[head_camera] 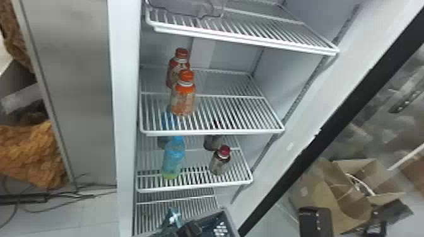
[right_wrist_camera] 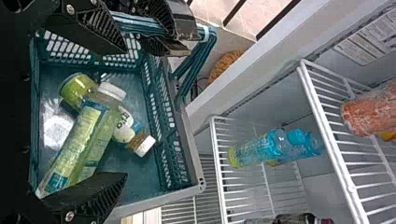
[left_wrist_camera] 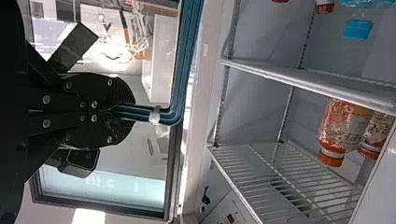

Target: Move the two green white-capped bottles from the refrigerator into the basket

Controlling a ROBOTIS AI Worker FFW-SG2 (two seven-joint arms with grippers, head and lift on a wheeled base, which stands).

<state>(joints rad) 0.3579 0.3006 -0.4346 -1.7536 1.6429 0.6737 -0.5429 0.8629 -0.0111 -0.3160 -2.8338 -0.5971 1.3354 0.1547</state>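
Observation:
My left gripper point(head_camera: 191, 228) is outside the head view. In the left wrist view, that gripper point(left_wrist_camera: 125, 113) is shut on the basket's teal handle point(left_wrist_camera: 184, 60). Spread wide over the basket point(right_wrist_camera: 187, 184), my right gripper point(right_wrist_camera: 123, 114) has nothing held in its fingers. Two bottles lie crossed on the basket floor in the right wrist view: a large green bottle point(right_wrist_camera: 77, 144) with a white cap, and under it a second one with a green end point(right_wrist_camera: 77, 88) and a white cap.
Orange-capped bottles point(head_camera: 183, 97) stand on the middle refrigerator shelf point(head_camera: 239, 130). Below are a blue bottle point(head_camera: 173, 157) and a dark-red-capped bottle point(head_camera: 220, 162). The open door's black edge point(head_camera: 303, 154) runs along the right, with a cardboard box point(head_camera: 350, 201) beyond.

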